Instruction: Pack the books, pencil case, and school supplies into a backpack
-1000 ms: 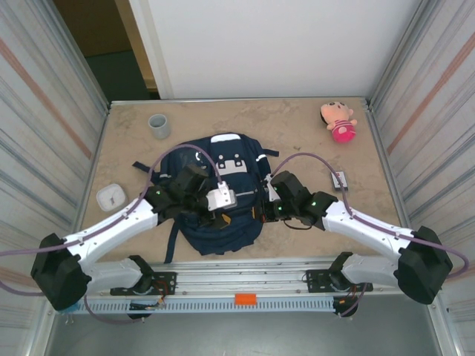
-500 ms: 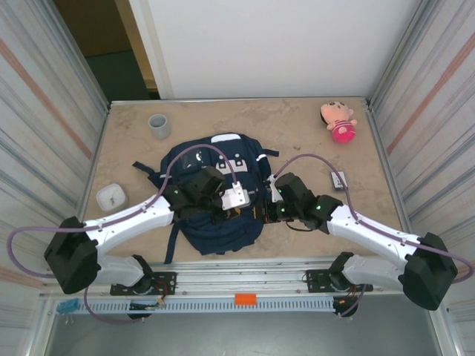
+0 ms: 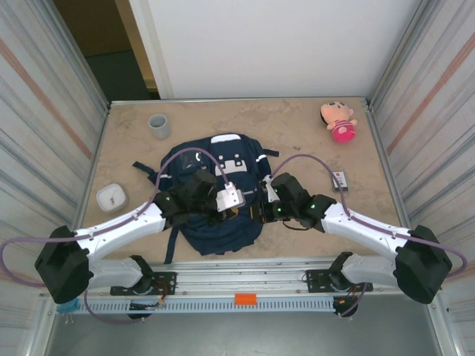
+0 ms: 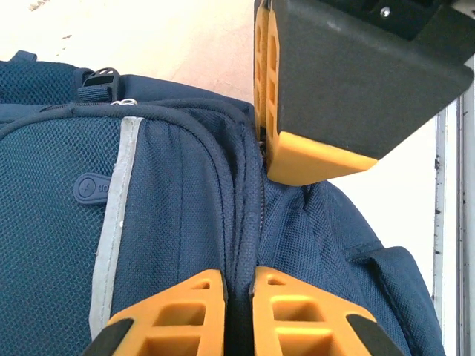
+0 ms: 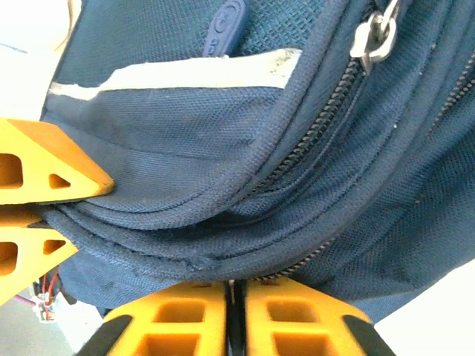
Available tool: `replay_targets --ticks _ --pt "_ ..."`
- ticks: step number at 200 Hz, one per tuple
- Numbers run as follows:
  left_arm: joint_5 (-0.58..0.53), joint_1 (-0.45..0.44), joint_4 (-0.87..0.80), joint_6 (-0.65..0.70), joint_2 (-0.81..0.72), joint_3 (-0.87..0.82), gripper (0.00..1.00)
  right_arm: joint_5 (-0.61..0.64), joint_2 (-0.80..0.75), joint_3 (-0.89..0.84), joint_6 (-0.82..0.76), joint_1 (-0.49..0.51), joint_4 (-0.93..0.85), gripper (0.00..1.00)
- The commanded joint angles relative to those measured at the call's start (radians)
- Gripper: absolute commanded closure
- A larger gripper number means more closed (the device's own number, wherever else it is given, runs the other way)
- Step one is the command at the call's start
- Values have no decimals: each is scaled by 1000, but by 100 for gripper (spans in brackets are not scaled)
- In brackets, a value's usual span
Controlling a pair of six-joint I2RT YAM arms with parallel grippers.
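Note:
The navy backpack (image 3: 214, 231) lies flat in the middle of the table with both grippers on its right side. In the left wrist view, my left gripper (image 4: 238, 311) is shut on a raised ridge of the backpack (image 4: 171, 222) fabric along the zip seam. Just ahead on the same seam, my right gripper (image 4: 264, 152) pinches with its jaws together. In the right wrist view, my right gripper (image 5: 236, 315) is shut on the edge of the backpack (image 5: 223, 126) by the zip teeth. A metal zip pull (image 5: 373, 37) hangs further up. The school supplies packet (image 3: 340, 180) lies right of the backpack. The books and pencil case are hidden.
A grey cup (image 3: 159, 125) stands at the back left and a white square object (image 3: 111, 197) lies near the left wall. A pink plush toy (image 3: 338, 122) sits at the back right. Corrugated walls close in both sides, and a metal rail (image 3: 245, 278) runs along the front.
My left gripper has gone from open to shut on the backpack's seam ridge, having shifted right towards the right gripper. The right gripper has stayed pinched on the backpack's edge.

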Motion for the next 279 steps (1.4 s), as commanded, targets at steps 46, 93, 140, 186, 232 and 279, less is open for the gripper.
replay_targets --ticks 46,93,140,186,232,279 --pt "5 60 -90 68 -152 -67 90 26 -123 -73 -83 -185 -138 100" --pt "1 61 -210 150 -230 -79 84 -102 -111 -83 -79 -201 -48 100" --pt "25 -24 -142 61 -190 -9 55 -92 -119 -83 -55 -95 9 100" --pt "-248 -212 -104 35 79 139 34 -94 -129 -72 -58 -79 4 100" --pt "-340 -213 -80 35 157 156 74 -100 -160 -80 -63 -80 -7 100" --pt "-303 -202 -77 138 21 46 96 -71 -160 -113 -45 -167 -39 100"
